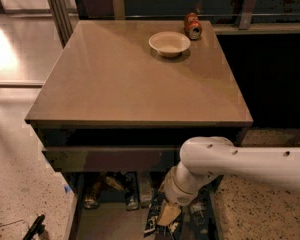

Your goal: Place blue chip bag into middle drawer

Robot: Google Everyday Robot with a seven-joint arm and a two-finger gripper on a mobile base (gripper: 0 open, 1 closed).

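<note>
My gripper [167, 215] hangs from the white arm at the bottom right and reaches down into the open middle drawer [105, 225], over its right part. It is shut on the blue chip bag [153, 220], a dark wrinkly bag with white lettering that shows just left of and below the tan fingers [169, 213]. Whether the bag touches the drawer floor is hidden by the arm and the shadow.
A white bowl [169, 43] and a red soda can [192, 26] stand near the back of the cabinet top [125, 84], right of its middle. A dark closed drawer front [105, 159] overhangs the open drawer. Several snack items [92, 194] lie at the drawer's back. A black object [34, 228] lies on the floor at left.
</note>
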